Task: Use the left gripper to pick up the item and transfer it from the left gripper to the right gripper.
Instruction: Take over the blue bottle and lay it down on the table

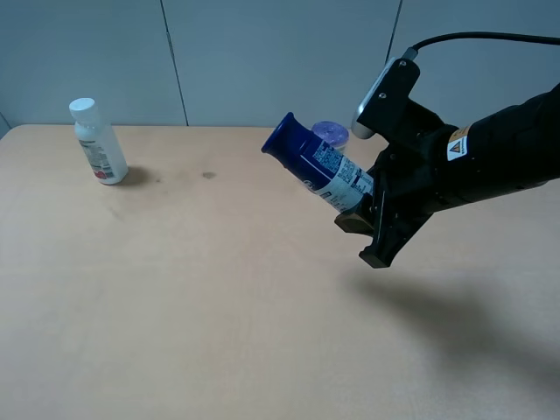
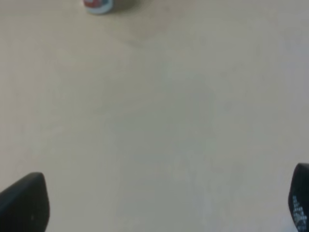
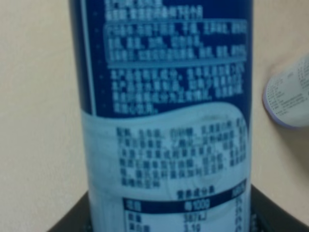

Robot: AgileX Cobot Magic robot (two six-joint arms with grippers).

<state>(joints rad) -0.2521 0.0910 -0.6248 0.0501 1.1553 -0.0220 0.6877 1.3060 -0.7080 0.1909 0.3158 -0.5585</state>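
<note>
Over on the left the white bottle [image 1: 98, 142] just stands on the desk [image 1: 219, 315], no worries there. Our left gripper [image 2: 161, 205] hangs over bare desk with its jaws spread wide, holding nothing. The blue-capped bottle [image 1: 317, 164] is up in the air, tilted, cap sticking out to the left, and the right gripper [image 1: 363, 206] has its jaws pinching the lower part. We reckon that's the risk: with that much overhang it could pivot or slip out and drop near the purple-topped container [image 1: 330, 131].
</note>
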